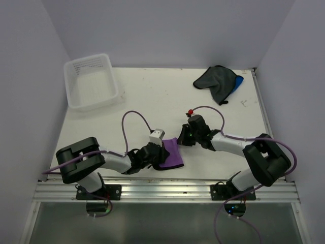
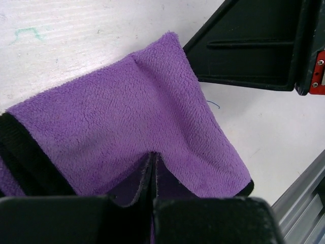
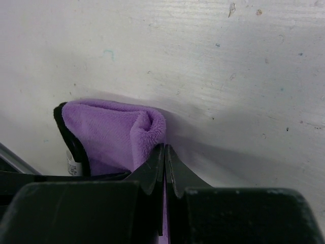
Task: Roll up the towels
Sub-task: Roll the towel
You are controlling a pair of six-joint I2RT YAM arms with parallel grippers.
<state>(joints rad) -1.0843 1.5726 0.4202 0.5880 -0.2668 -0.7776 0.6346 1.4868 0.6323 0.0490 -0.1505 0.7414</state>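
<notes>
The purple towel [image 1: 171, 154] lies partly folded near the table's front edge, between my two grippers. My left gripper [image 1: 158, 153] is shut on its left part; the left wrist view shows the jaws [image 2: 152, 155] pinched together with the purple cloth [image 2: 127, 117] bunched around them. My right gripper [image 1: 181, 140] is shut on the towel's far right corner [image 3: 109, 129]; a sliver of purple shows between its closed jaws [image 3: 164, 148]. The dark grey-black towel [image 1: 215, 80] lies crumpled at the back right, with the bright blue towel [image 1: 238, 82] partly under it.
A clear plastic tub [image 1: 91, 81] stands at the back left corner. The aluminium rail [image 1: 167, 190] runs along the table's front edge, close to the purple towel. The right gripper's black body [image 2: 254, 46] shows in the left wrist view.
</notes>
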